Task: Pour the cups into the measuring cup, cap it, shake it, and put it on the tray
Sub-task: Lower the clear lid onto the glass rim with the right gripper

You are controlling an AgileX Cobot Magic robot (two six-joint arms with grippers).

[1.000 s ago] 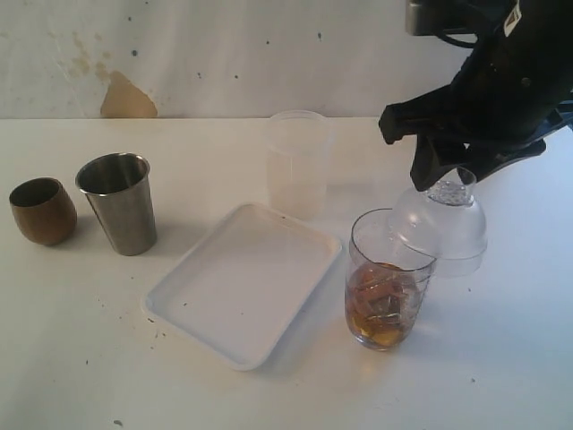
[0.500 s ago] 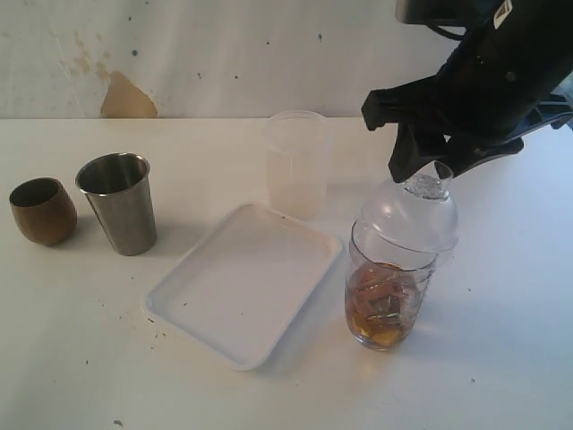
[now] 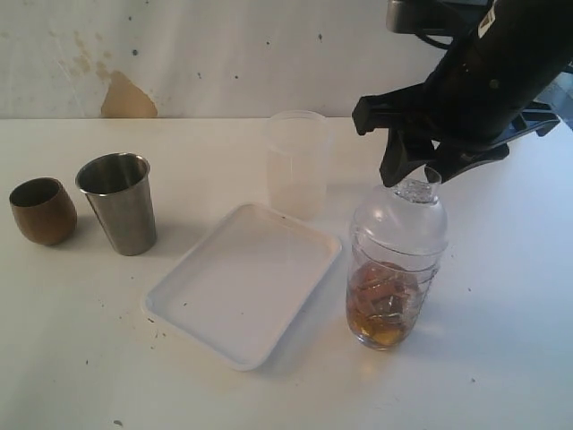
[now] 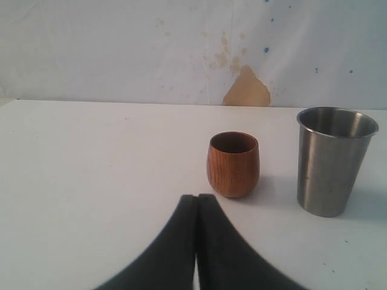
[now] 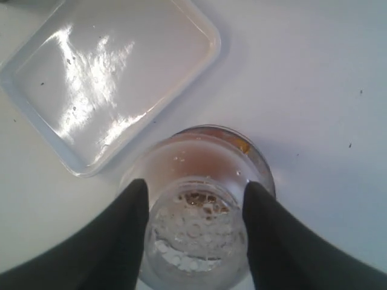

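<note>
The clear measuring cup (image 3: 385, 309) stands right of the tray (image 3: 242, 287) and holds amber liquid with pieces in it. The clear dome cap (image 3: 400, 219) sits on its rim. My right gripper (image 3: 414, 175) comes down from above, shut on the cap's narrow neck; in the right wrist view its fingers (image 5: 130, 217) press both sides of the cap (image 5: 196, 235), with the measuring cup (image 5: 257, 160) below. The steel tumbler (image 3: 119, 203) and wooden cup (image 3: 42, 210) stand upright at far left. My left gripper (image 4: 198, 198) is shut and holds nothing, well short of the wooden cup (image 4: 233, 164), with the steel tumbler (image 4: 332, 160) beside it.
A frosted translucent container (image 3: 296, 161) stands behind the tray, left of the right arm. The tray (image 5: 109, 78) has nothing on it. A wall closes off the far edge of the white table.
The right gripper carried the cap leftward onto the measuring cup's rim. Nothing else moved.
</note>
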